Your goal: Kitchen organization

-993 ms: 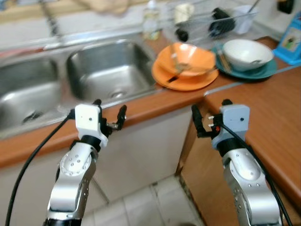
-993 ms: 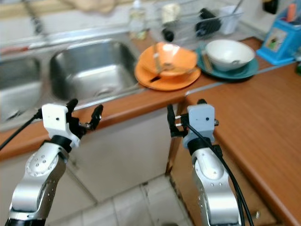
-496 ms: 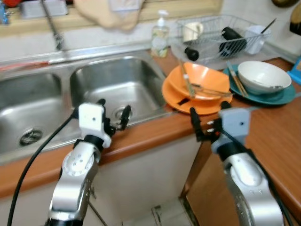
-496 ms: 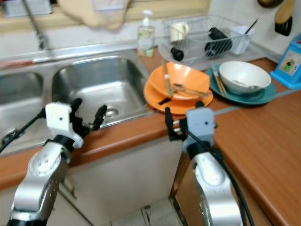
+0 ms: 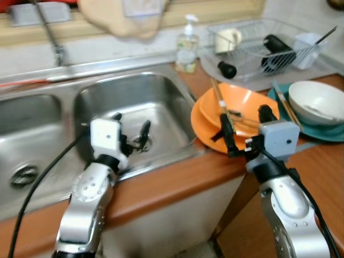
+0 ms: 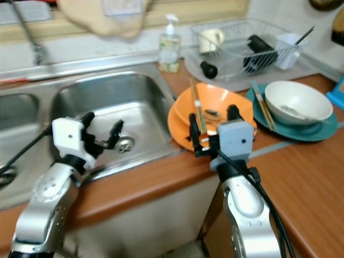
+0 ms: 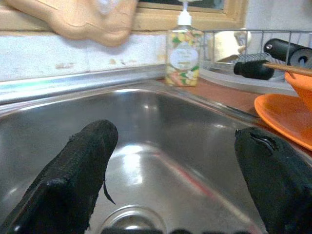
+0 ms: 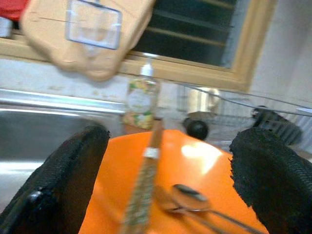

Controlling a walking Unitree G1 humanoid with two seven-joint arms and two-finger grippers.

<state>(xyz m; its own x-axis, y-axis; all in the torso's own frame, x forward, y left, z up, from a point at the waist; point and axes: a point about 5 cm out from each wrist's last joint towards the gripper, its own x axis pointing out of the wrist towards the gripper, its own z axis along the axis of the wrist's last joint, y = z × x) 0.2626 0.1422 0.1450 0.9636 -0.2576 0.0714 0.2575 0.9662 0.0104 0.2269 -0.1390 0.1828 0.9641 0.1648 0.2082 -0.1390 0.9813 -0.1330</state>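
I see the left gripper [image 5: 130,129] at frame centre-left, fingers apart, over the steel sink [image 5: 161,99]. Right gripper [image 6: 212,128], fingers spread, sits at centre before the orange bowl [image 6: 220,105], which holds chopsticks [image 8: 144,183] and a spoon [image 8: 187,194]. White bowl [image 6: 297,102] on teal plate [image 6: 322,131], right edge.

Two silver, jointed metal arms each end in a boxy wrist block, white on the left and grey on the right, carrying a claw, the left claw [image 5: 130,127] and right claw [image 5: 244,127], of two long black textured fingers, with black cables trailing back along each forearm.
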